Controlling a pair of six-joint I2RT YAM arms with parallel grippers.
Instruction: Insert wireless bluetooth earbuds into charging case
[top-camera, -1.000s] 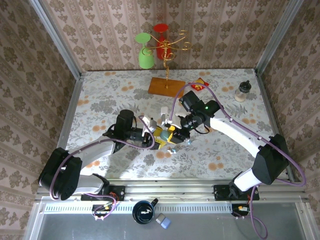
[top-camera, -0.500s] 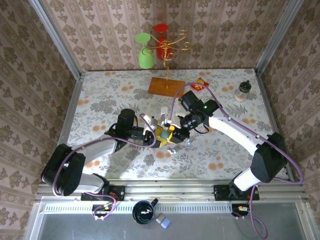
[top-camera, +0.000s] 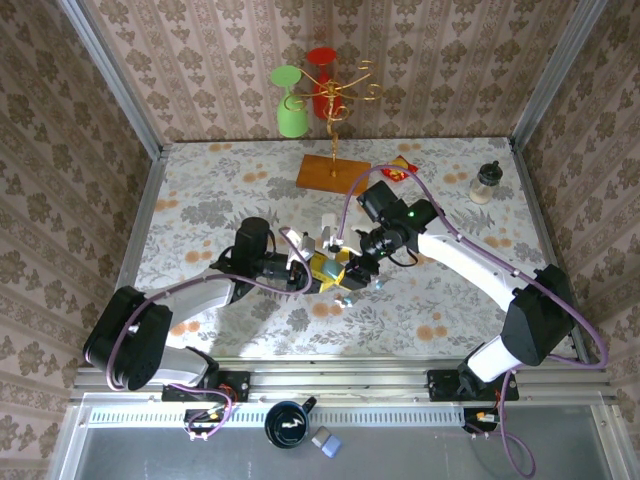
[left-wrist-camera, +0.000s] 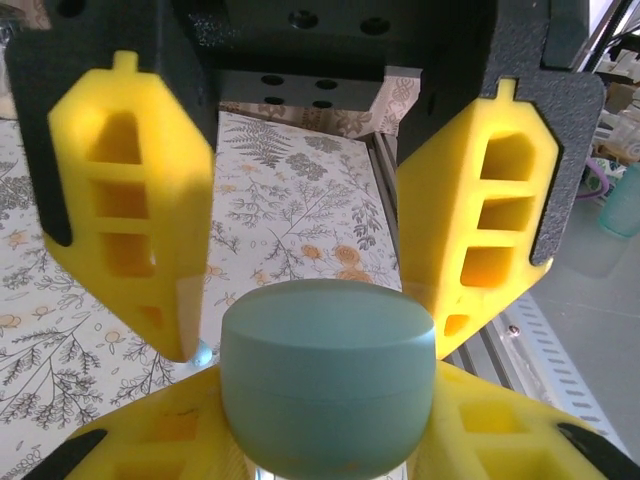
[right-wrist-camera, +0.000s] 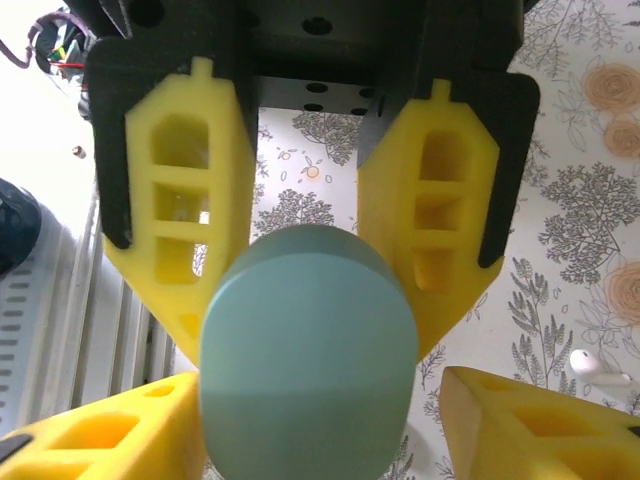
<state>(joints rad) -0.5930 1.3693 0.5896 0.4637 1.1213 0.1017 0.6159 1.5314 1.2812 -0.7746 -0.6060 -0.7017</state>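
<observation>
The pale blue-green charging case (top-camera: 344, 280) hangs above the table's middle, lid shut, where my two grippers meet. My left gripper is shut on the charging case (right-wrist-camera: 305, 390); in the left wrist view its yellow fingers (left-wrist-camera: 150, 440) press both sides of the charging case (left-wrist-camera: 328, 380). My right gripper stands open around the same case, with a thin gap at one finger. In the top view the left gripper (top-camera: 325, 270) faces the right gripper (top-camera: 353, 272). One white earbud (right-wrist-camera: 600, 368) lies on the cloth below.
A wooden-based gold rack (top-camera: 333, 170) with a green glass (top-camera: 290, 105) and a red glass (top-camera: 322, 75) stands at the back. A red packet (top-camera: 400, 170) and a small jar (top-camera: 487, 183) sit back right. A dark cup (top-camera: 288, 425) lies below the near rail.
My left gripper has stayed at the case, and its jaws have narrowed around it. The right arm has barely moved.
</observation>
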